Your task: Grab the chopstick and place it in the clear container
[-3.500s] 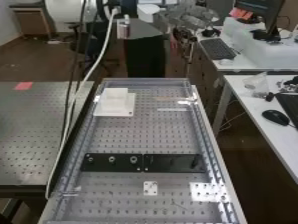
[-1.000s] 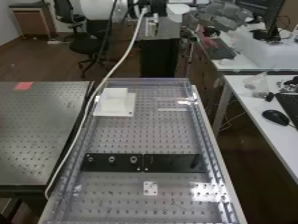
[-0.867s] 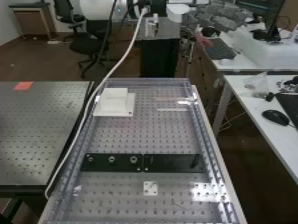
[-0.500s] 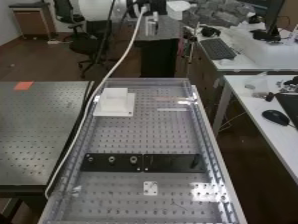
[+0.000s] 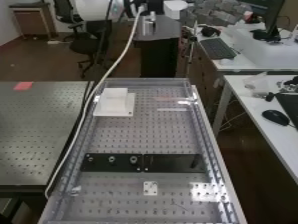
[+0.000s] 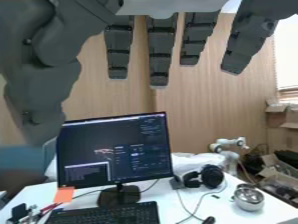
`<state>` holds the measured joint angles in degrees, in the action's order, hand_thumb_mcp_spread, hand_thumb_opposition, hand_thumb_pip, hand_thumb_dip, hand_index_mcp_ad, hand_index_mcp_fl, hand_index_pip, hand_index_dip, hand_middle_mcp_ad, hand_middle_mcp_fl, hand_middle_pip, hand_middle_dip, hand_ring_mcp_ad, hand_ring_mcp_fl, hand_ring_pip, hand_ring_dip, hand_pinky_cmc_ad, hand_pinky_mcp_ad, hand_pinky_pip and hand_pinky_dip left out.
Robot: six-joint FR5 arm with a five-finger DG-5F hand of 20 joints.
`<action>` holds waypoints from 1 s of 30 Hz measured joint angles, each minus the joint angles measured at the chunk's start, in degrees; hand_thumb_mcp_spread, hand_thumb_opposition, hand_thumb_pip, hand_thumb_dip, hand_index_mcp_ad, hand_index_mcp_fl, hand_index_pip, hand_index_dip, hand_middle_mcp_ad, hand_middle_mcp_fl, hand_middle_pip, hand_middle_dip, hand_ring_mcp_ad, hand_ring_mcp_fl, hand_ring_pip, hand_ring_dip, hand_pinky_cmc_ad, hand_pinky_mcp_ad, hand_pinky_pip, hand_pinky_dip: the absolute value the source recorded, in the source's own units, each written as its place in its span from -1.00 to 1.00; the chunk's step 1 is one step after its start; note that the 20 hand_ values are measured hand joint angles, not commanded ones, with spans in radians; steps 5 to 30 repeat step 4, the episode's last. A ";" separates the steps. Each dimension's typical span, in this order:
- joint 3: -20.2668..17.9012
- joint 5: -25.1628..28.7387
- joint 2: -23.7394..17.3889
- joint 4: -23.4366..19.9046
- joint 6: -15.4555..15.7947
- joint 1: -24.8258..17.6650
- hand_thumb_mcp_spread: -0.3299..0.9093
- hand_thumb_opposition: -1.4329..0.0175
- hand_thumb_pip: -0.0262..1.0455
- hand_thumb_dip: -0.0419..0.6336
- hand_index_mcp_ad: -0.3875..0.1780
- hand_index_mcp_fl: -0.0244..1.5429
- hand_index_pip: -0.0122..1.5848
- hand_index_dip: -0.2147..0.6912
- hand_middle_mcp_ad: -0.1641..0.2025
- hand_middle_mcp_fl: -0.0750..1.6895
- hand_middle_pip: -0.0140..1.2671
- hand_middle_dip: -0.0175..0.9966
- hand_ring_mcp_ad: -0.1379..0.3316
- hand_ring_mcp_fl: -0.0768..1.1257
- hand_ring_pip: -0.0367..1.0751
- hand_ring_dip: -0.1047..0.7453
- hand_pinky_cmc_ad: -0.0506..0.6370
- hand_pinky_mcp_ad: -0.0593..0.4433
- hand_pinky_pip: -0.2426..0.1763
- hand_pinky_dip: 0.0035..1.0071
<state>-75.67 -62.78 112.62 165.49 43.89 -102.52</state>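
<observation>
Fingers (image 5: pixel 213 12) at new spot, desks (image 5: pixel 246 64) beyond perforated bench (image 5: pixel 146 135).

Brown floor (image 5: pixel 45 59) and a dark office chair (image 5: pixel 88 46) lie beyond the worktop's (image 5: pixel 146 131) far edge; wood-toned wall panels (image 6: pixel 199 107) rise behind a white desk (image 6: pixel 229 214), near a bright window (image 6: pixel 288 57).

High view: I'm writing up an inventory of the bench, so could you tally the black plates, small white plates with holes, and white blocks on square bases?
Black plates: 2
Small white plate with holes: 1
White block on a square base: 1
Total: 4
</observation>
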 joint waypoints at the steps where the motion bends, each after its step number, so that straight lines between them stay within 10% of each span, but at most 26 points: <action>1: -0.23 0.75 -0.15 -0.13 0.00 -0.08 0.00 0.02 -0.02 -0.58 -0.25 -0.61 -0.92 0.09 0.20 -0.64 -0.80 -0.32 0.00 -0.87 -0.75 -0.24 0.21 0.42 -0.13 -0.66; 30: -1.00 1.13 -0.57 -0.42 -0.03 -0.21 0.00 0.02 -0.02 -0.58 -0.25 -0.61 -0.92 0.09 0.20 -0.64 -0.80 -0.32 0.02 -0.87 -0.75 -0.24 0.21 0.42 -0.13 -0.66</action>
